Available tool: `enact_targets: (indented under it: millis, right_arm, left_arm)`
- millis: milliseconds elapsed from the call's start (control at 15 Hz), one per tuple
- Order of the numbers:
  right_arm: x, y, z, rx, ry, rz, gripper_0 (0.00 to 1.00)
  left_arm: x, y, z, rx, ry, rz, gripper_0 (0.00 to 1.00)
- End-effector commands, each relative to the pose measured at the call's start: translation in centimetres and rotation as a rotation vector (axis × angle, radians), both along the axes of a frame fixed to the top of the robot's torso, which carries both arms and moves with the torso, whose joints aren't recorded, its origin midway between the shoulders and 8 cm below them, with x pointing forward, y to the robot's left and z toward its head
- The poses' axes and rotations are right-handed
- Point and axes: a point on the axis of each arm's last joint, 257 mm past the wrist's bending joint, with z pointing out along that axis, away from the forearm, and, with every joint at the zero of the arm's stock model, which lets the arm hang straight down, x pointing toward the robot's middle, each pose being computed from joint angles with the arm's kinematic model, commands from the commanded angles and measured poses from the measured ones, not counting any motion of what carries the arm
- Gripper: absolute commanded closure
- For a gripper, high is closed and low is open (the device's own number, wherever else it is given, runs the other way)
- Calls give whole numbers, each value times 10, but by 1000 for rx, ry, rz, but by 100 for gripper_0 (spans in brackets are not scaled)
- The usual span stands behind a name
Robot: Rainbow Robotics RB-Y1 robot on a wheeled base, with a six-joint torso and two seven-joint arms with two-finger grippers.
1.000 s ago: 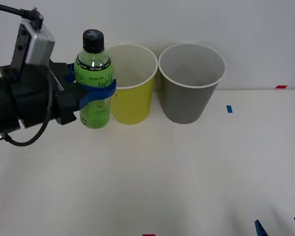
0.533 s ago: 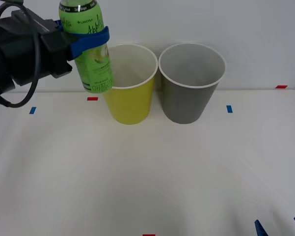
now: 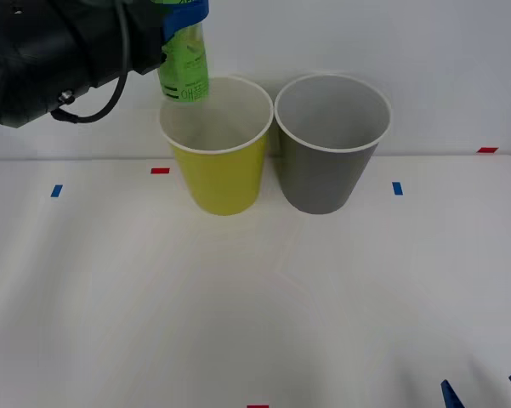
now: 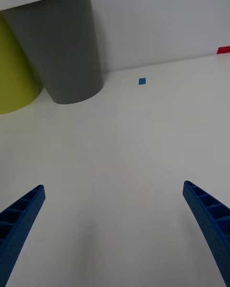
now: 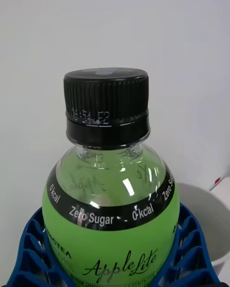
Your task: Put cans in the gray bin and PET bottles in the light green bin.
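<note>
Bottle (image 3: pixel 185 64) is up in the air, held by the left gripper (image 3: pixel 185 15) at the top edge of the front view, over the back-left rim of the light green bin (image 3: pixel 217 161). Bottom of the bottle hangs just above the rim, tilted a bit, not inside yet. Blue ribbed fingers (image 5: pixel 28 253) wrap the green label on both sides, clamped tight on the body. From the left wrist camera: black screw cap (image 5: pixel 106 100) on, clear shoulder, black band reading "Zero Sugar", "AppleLite" on the label below. A slice of white bin rim (image 5: pixel 218 241) shows past the bottle's shoulder.

Light green bin stands upright on the white table (image 3: pixel 255 297), white inside, nothing visible in it. Gray bin (image 3: pixel 332 149) sits just beside it on the right, rims nearly touching, also upright.

Right gripper (image 4: pixel 115 229) is parked low near the table's front right corner, fingers spread wide apart, holding nothing. Its fingertips (image 3: pixel 449 394) poke in at the bottom edge of the front view. Its wrist camera looks across bare table at both bins.

Small blue tape marks (image 3: pixel 397 188) and red ones (image 3: pixel 160 170) are stuck on the table around the bins.
</note>
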Motion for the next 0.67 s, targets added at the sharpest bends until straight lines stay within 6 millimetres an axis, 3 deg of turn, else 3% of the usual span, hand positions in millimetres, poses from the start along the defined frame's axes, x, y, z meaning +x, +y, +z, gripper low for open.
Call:
enact_targets:
  millis: [67, 467, 667]
  right_arm:
    - [0, 0, 0, 0, 0, 0, 0]
    - [0, 0, 0, 0, 0, 0, 0]
    - [0, 0, 0, 0, 0, 0, 0]
  left_arm:
    - [27, -13, -3, -30, -22, 4, 100]
    - [60, -29, -18, -41, -33, 14, 100]
    - [66, -34, -23, -42, -49, 16, 100]
